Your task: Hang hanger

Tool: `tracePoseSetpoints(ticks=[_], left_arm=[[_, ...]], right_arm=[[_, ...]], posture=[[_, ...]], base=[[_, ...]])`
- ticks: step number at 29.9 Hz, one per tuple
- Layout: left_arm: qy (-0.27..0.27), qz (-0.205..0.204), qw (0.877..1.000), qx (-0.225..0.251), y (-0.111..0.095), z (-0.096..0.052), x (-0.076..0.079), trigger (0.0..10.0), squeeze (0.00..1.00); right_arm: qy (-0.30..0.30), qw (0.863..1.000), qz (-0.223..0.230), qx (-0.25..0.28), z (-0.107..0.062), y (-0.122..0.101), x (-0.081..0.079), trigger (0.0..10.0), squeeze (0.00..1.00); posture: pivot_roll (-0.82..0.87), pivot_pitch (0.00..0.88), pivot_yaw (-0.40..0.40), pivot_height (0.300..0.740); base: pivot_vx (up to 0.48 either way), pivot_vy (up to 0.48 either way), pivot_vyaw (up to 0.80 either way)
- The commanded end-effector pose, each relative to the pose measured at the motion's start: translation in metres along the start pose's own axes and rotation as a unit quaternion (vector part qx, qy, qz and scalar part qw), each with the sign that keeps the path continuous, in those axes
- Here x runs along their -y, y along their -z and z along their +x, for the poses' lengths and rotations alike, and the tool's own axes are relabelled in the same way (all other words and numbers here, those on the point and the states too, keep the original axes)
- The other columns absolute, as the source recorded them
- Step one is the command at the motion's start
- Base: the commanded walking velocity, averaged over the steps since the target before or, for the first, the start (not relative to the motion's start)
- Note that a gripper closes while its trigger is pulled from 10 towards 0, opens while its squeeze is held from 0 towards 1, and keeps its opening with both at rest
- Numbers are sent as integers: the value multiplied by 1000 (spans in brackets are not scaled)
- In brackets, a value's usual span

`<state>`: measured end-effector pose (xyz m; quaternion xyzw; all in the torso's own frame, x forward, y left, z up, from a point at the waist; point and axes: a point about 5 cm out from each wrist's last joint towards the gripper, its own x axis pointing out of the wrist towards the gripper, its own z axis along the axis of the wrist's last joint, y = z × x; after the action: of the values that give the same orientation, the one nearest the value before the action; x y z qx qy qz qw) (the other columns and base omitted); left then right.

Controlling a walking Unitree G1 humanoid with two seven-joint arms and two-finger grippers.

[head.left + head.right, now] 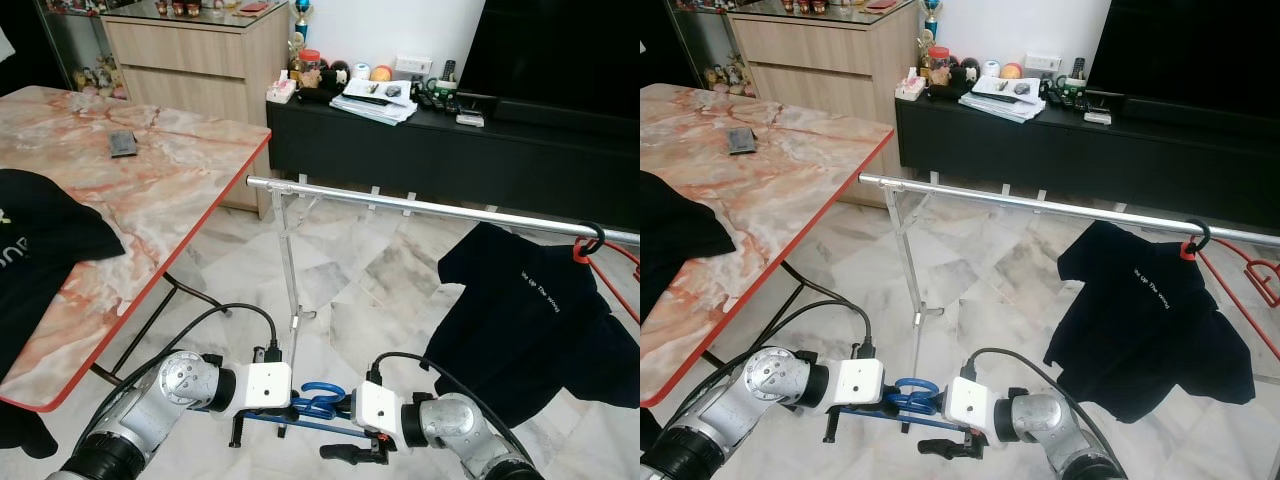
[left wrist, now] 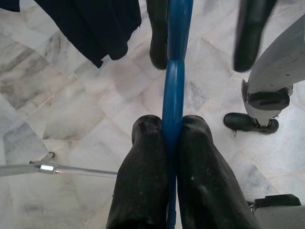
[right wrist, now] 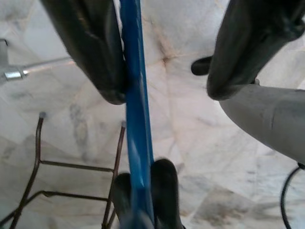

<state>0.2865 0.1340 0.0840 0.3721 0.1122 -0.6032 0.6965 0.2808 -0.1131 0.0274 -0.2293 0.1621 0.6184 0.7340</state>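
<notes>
Marble floor tiles (image 1: 380, 290) spread beneath a silver clothes rail (image 1: 420, 207) that runs across the room in front of a black TV console (image 1: 400, 140); a marbled bench (image 1: 150, 190) with a red edge stands on the robot's left; a black T-shirt (image 1: 530, 320) already hangs from the rail's far right end on a red hanger (image 1: 590, 255); low before the robot, the blue hanger (image 1: 318, 402) is held between both arms, well below the rail; the left claw (image 2: 174, 138) has its fingers pressed together on the hanger's blue bar; the right claw (image 3: 167, 71) stands spread, one finger touching the bar and the other apart; judging by this, pick-up is done, while raising the hanger and hooking it over the rail remain.
</notes>
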Motion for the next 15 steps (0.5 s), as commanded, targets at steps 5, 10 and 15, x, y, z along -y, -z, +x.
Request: tracePoseSetpoints(ticks=[5, 10, 15], left_arm=[[-2, 3, 1000, 0, -3, 0, -2, 10000, 0], [-3, 2, 1000, -2, -3, 0, -2, 10000, 0], [-2, 3, 1000, -3, -3, 0, -2, 10000, 0]], right_arm=[[16, 1000, -7, -18, -3, 6, 1, 0, 0], [30, 999, -9, -14, -2, 4, 3, 0, 0], [38, 999, -15, -3, -2, 0, 7, 0, 0]], posture=[[108, 46, -62, 740], [111, 46, -62, 740], [111, 46, -62, 740]], base=[[0, 0, 0], [0, 0, 0], [0, 0, 0]])
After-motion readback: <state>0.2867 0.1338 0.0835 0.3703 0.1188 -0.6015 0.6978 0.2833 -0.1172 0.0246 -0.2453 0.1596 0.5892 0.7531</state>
